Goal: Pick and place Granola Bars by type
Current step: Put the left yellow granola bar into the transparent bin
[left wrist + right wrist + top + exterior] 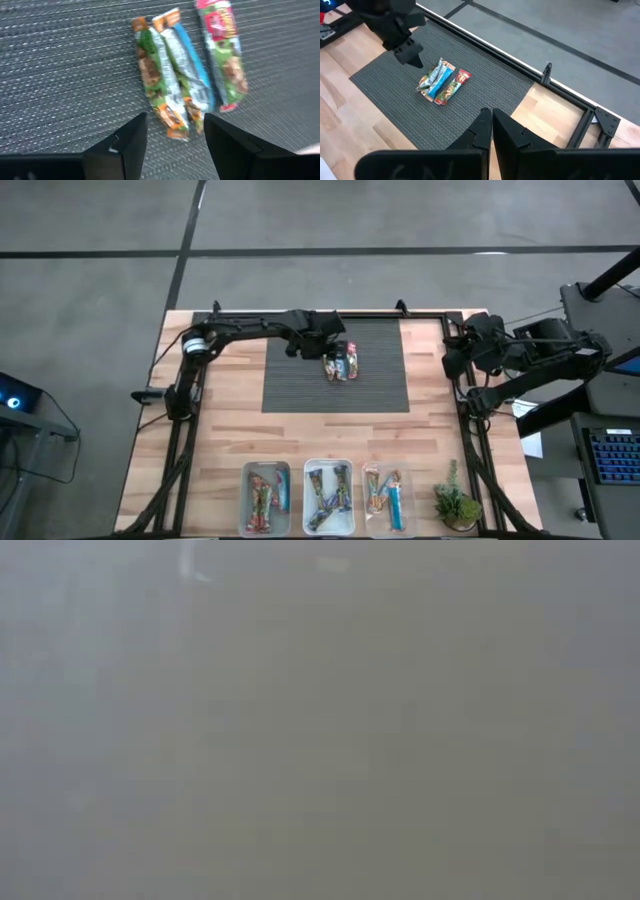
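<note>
Three granola bars lie side by side on the dark ribbed mat (pixel 300 390), far of the table's middle: a green and orange one (pixel 152 82), a blue one (pixel 189 70) partly under it, and a red and green one (pixel 226 60). They also show in the high view (pixel 341 364) and the right wrist view (pixel 442 82). My left gripper (pixel 175 125) is open and hovers just at the bars' left far side (pixel 322 346), touching nothing. My right gripper (pixel 491 117) is shut and empty, at the table's far right (pixel 455 362).
Three clear bins stand in a row at the near edge (pixel 246 480) (pixel 307 477) (pixel 367 478), each with several bars inside. A small potted plant (pixel 456 502) stands right of them. A black frame rail (pixel 547 72) runs along the far edge. The low view shows only grey haze.
</note>
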Available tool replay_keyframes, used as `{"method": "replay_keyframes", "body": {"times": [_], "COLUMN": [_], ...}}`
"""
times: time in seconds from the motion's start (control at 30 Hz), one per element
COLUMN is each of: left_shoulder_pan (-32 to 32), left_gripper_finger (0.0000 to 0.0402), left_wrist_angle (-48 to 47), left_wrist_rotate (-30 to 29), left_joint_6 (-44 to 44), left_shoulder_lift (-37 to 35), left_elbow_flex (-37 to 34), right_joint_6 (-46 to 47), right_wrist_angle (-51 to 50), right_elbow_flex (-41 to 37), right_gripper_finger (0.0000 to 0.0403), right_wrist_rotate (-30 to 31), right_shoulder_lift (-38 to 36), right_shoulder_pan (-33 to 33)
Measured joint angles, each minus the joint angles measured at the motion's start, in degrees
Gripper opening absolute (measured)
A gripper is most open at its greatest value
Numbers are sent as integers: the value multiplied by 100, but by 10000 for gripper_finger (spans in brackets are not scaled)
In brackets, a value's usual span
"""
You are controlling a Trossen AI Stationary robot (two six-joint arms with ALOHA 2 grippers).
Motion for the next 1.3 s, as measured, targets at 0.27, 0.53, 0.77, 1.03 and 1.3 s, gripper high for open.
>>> {"method": "replay_keyframes", "body": {"times": [0.27,0.53,0.77,1.03,1.3], "left_shoulder_pan": [-140,-190,-188,-165,-151], "left_gripper_finger": [178,178,178,178,178], "left_wrist_angle": [18,78,369,411,411], "left_wrist_rotate": [-337,-404,-453,-489,-757], "left_joint_6": [-331,-715,-499,-685,-962], "left_shoulder_lift": [234,307,307,305,324], "left_elbow_flex": [4,4,4,4,2], "right_joint_6": [0,63,65,94,107], "right_wrist_angle": [12,13,13,13,13], "right_elbow_flex": [0,0,0,0,0], "right_gripper_finger": [8,8,8,8,8], "right_wrist_rotate": [0,0,-2,-2,-2], "right_shoulder_lift": [0,0,0,0,0], "right_shoulder_pan": [0,0,0,-2,-2]}}
